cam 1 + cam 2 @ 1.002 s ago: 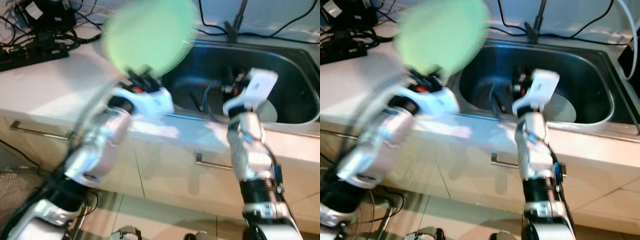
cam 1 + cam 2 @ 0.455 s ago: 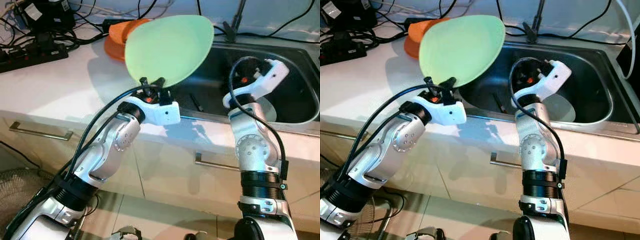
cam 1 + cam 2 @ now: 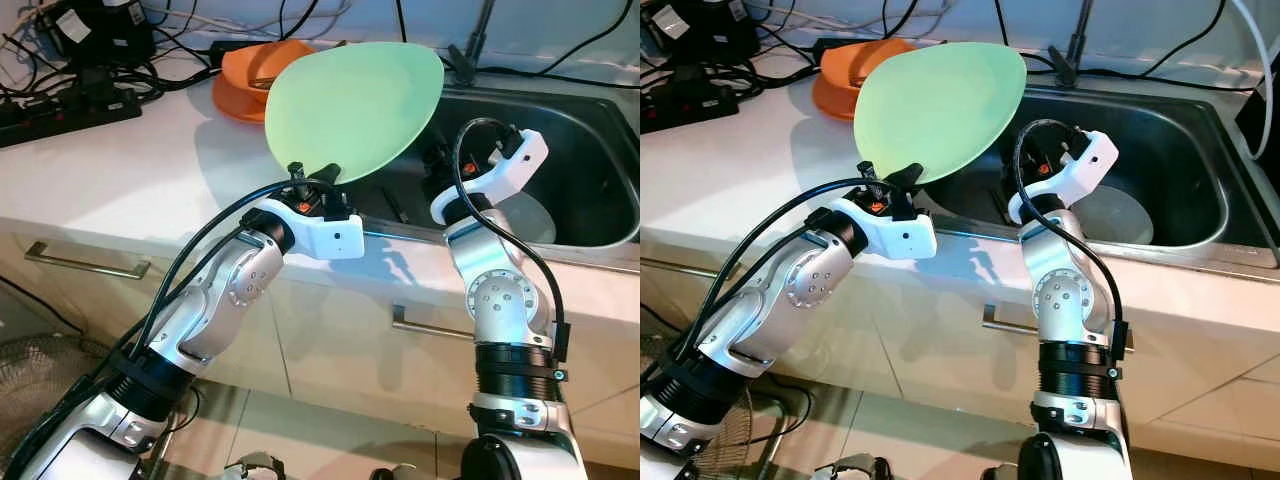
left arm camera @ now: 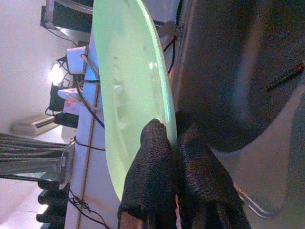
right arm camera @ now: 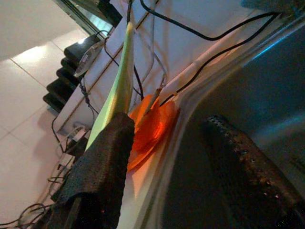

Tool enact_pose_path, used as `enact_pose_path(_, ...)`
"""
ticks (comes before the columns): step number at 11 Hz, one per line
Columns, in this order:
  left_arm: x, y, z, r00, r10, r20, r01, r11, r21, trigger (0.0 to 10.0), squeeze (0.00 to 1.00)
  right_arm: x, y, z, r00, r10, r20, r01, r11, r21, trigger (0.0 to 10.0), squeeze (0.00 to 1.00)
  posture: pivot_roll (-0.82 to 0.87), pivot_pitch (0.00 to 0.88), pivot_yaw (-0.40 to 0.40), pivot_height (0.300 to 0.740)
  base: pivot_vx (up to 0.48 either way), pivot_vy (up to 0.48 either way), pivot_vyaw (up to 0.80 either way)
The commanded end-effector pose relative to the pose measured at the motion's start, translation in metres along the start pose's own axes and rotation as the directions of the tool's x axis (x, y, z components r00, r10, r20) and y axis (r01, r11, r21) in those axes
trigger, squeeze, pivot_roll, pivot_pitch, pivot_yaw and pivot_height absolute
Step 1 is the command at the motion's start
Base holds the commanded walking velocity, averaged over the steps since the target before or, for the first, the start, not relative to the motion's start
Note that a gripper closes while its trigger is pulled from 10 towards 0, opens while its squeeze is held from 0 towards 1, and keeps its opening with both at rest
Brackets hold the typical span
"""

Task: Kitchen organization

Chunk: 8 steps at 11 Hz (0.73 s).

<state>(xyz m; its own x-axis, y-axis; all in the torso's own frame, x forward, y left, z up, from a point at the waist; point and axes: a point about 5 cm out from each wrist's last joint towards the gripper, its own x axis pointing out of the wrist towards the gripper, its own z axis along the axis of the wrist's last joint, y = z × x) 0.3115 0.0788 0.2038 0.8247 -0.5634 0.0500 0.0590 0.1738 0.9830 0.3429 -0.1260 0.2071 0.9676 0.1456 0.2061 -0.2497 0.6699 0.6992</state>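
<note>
Left tool (image 3: pixel 312 182): closed on the lower rim of the green plate (image 3: pixel 352 110), one black finger (image 4: pixel 151 157) on each face, at the centre of the left eye view above the counter's front edge.

Green plate: held in the air at upper centre, over the seam between counter (image 3: pixel 120 165) and sink (image 3: pixel 590 150); nothing touches it but the left tool.

Plate's lie: tilted up on its edge, its broad face turned toward the camera; the long axis climbs from the gripped rim at lower left to the far rim at upper right.

Right tool (image 5: pixel 181 157): fingers spread wide with nothing between them, held above the sink right of centre, just right of the plate.

Sink: dark steel basin across the upper right; a pale round dish (image 3: pixel 525 215) lies on its bottom beside the right arm, and a thin dark utensil (image 3: pixel 393 205) lies on the bottom below the plate's rim.

Orange bowl (image 3: pixel 262 72): on the counter at upper left of centre, behind the plate, which hides its right part.

Clutter: a black power strip (image 3: pixel 70 108) and tangled cables (image 3: pixel 150 45) sit along the counter's upper left; a dark stand (image 3: pixel 470 55) rises behind the sink.

Below: two drawer handles (image 3: pixel 85 262) on the cabinet front under the counter.

Change: half a second ago the plate was a little higher and further left, covering more of the orange bowl; the right arm's wrist has turned above the sink.
</note>
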Motion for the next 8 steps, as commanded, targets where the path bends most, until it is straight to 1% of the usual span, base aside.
enact_pose_path(1, 0.002, 0.006, 0.007, 0.999, 0.012, 0.045, -0.013, 1.000, 0.021, 10.0, 0.00, 0.001, 0.010, 0.005, 0.999, 0.036, 0.014, -0.036, 0.999, 0.032, 10.0, 0.00, 0.03, 0.015, 0.041, 0.740, 0.000, 0.000, 0.00)
enact_pose_path(2, 0.002, 0.007, 0.006, 0.999, 0.018, 0.039, -0.019, 1.000, 0.016, 10.0, 0.00, 0.001, 0.009, 0.006, 0.999, 0.031, 0.018, -0.032, 0.998, 0.046, 10.0, 0.00, 0.03, 0.016, 0.042, 0.740, 0.000, 0.000, 0.00)
enact_pose_path(3, 0.003, 0.013, 0.000, 0.998, 0.057, 0.005, -0.057, 0.998, 0.018, 10.0, 0.00, -0.001, 0.004, 0.010, 0.999, 0.007, 0.034, -0.007, 1.000, 0.025, 10.0, 0.00, 0.03, 0.016, 0.043, 0.740, 0.000, 0.000, 0.00)
enact_pose_path(4, 0.003, 0.017, -0.004, 0.997, 0.075, -0.026, -0.074, 0.997, 0.027, 10.0, 0.00, -0.002, -0.001, 0.012, 0.999, -0.021, 0.047, 0.020, 1.000, 0.024, 10.0, 0.00, 0.03, 0.019, 0.045, 0.740, 0.000, 0.000, 0.00)
enact_pose_path(6, 0.003, 0.014, -0.011, 0.995, 0.065, -0.080, -0.063, 0.998, 0.031, 10.0, 0.00, -0.004, -0.003, 0.016, 0.997, -0.035, 0.069, 0.033, 0.999, 0.033, 10.0, 0.00, 0.02, 0.029, 0.046, 0.740, 0.000, 0.000, 0.00)
enact_pose_path(8, 0.003, 0.013, -0.012, 0.994, 0.057, -0.094, -0.055, 0.998, 0.025, 10.0, 0.00, -0.004, -0.002, 0.018, 0.996, -0.036, 0.075, 0.033, 0.999, 0.043, 10.0, 0.00, 0.02, 0.034, 0.045, 0.740, 0.000, 0.000, 0.00)
